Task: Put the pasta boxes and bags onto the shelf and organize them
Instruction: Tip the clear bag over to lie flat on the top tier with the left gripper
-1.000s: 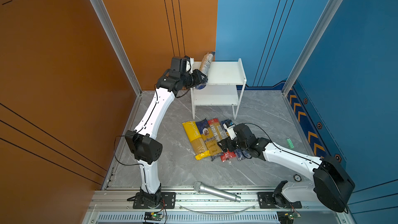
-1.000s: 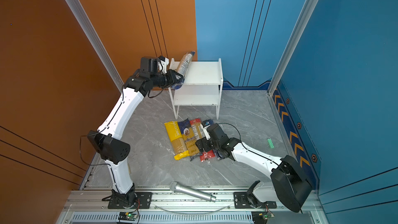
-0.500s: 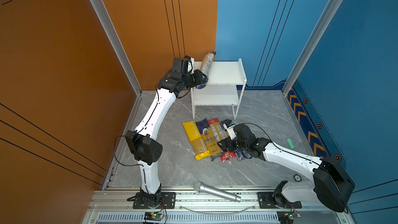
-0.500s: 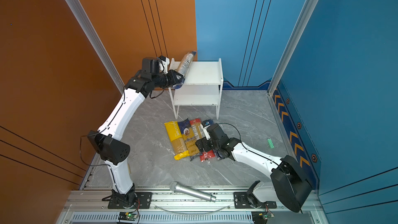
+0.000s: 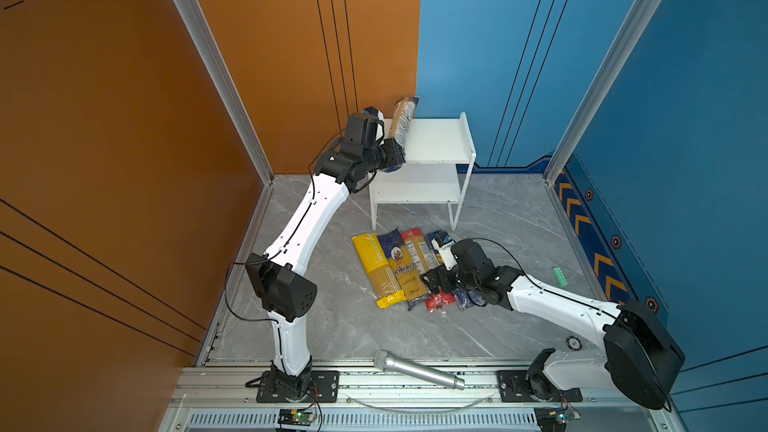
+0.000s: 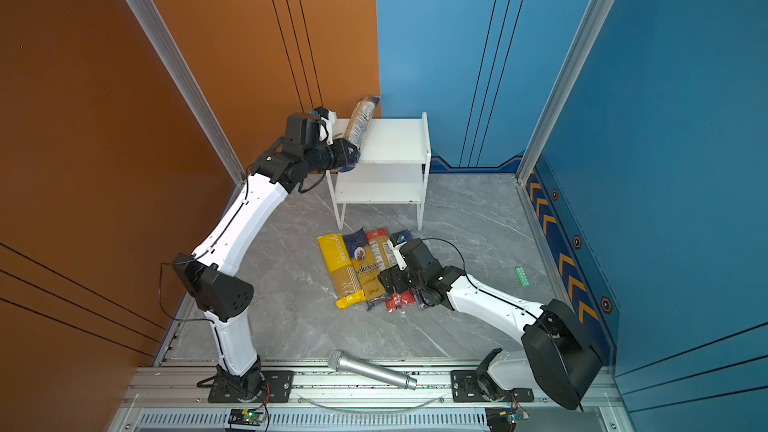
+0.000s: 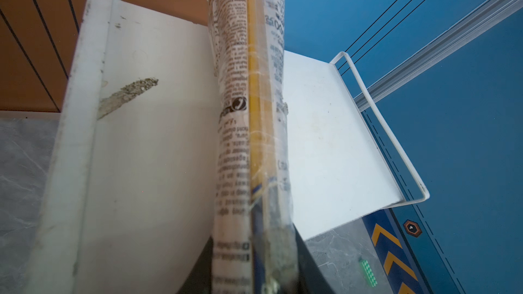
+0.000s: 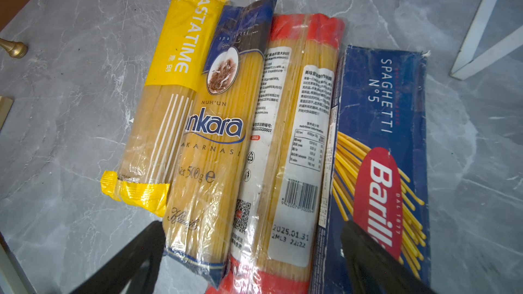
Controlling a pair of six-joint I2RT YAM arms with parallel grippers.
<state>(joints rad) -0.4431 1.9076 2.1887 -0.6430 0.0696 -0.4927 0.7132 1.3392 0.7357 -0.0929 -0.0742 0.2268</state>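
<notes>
**Fingers of the left gripper (image 5: 394,157) pinching the clear pack (image 5: 402,122) at the shelf (image 5: 438,141)**

Left fingers (image 7: 307,267) are pressing together on the dark-blue lower end of the clear pack (image 7: 246,108). In the left wrist view they are showing as dark shapes on either side of the wrapper. In both top views the pack is standing tilted over the left front corner of the shelf's top board. Its upper end is leaning toward the back wall. Whether its lower end is touching the board cannot be told.

The right gripper (image 5: 434,280) is hovering low over the packs on the grey floor (image 5: 332,326), in front of the shelf. Its fingers (image 8: 133,258) are spreading wide. One is lying beside the edge of the Ankara pack (image 8: 218,137), next to the end of the yellow pack (image 8: 167,108). The other is lying over the Barilla box (image 8: 382,125), with the red-ended pack (image 8: 297,137) between them. Whether either finger is touching a pack cannot be told.

These four are lying side by side and touching. From left to right in both top views they are running yellow, Ankara, red-ended, Barilla.

A silver microphone (image 5: 417,369) is lying at the front edge by the rail, well apart from the packs. A small green piece (image 5: 559,276) is lying on the floor near the right wall.
</notes>
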